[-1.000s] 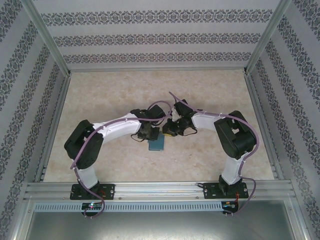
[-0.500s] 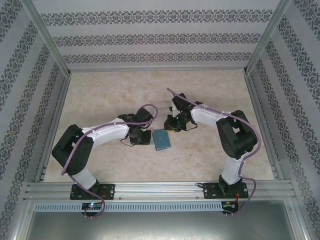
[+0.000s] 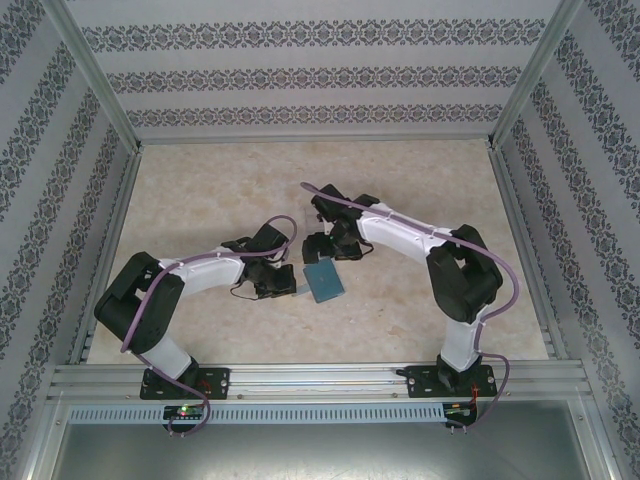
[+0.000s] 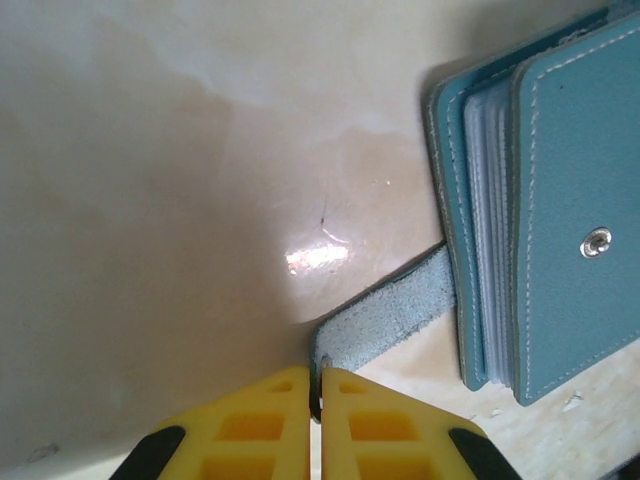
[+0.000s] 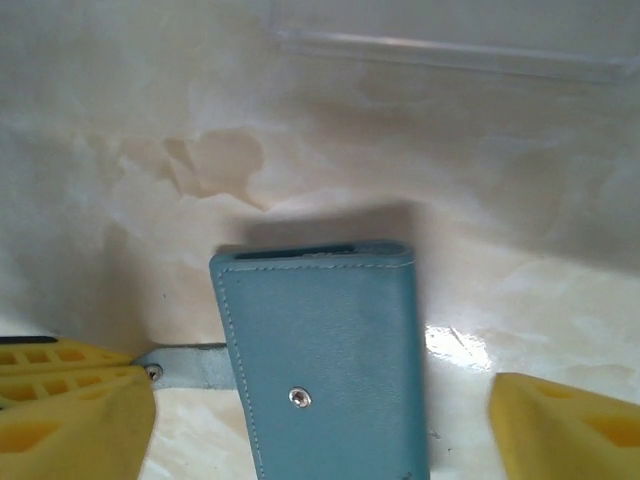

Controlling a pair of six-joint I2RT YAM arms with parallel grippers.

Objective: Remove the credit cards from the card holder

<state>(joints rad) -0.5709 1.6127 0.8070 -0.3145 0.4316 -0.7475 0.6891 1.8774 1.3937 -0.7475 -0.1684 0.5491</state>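
Holder (image 3: 323,282) lies flat on the surface (image 3: 200,190), about midway between the two arms and nearer the near edge than the far. From above, its long axis runs near to far with a slight tilt, the far end leaning left. Teal cover faces up, with a metal stud (image 5: 299,398) about midway along its length. Tab (image 4: 385,320) sticks out from the left long side, pointing at the left arm, its rough underside up.

Left pincer (image 4: 315,390) is closed flat on the tip of the tab, yellow pads meeting with no gap but the tab's thickness. It sits low, just left of the holder (image 4: 565,190). From above, the left pincer (image 3: 293,285) touches the holder's left side by way of the tab.

In the left wrist view the cover is slightly ajar along the tab side. A stack of pale leaf edges (image 4: 490,220) shows between the two covers. Cannot tell whether these are cards or sleeves.

Right pincer (image 5: 320,395) is spread wide and holds nothing. Its fingers stand one to each side of the holder (image 5: 320,330), well clear of both long edges. From above, the right pincer (image 3: 322,252) is at the holder's far end. Cannot tell its height over the surface.

Clear strip (image 5: 450,55) lies on the surface beyond the holder, apart from it.
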